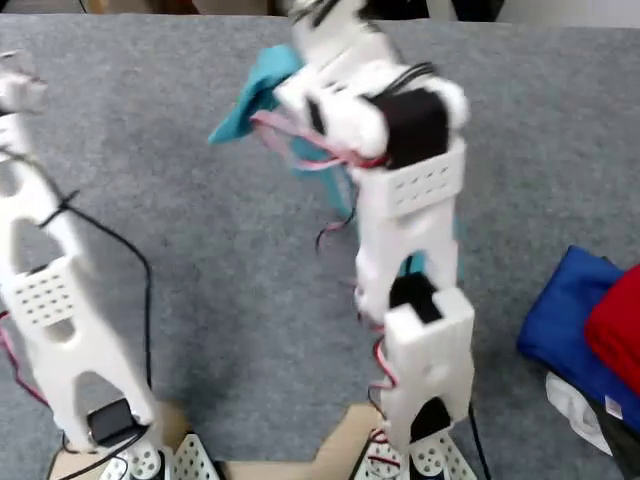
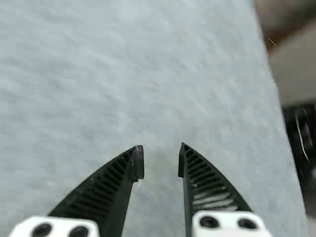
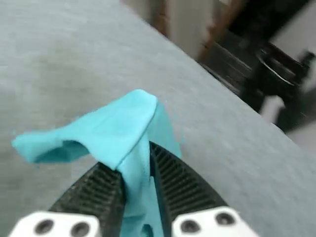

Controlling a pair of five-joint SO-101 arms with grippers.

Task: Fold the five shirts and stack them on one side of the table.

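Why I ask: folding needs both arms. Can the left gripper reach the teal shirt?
Probably yes: the left gripper is open, and the teal shirt hangs from the right gripper, nothing between.

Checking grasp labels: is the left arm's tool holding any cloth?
No, the left tool stands open above the grey fabric tabletop, with nothing between its black ribbed fingers.
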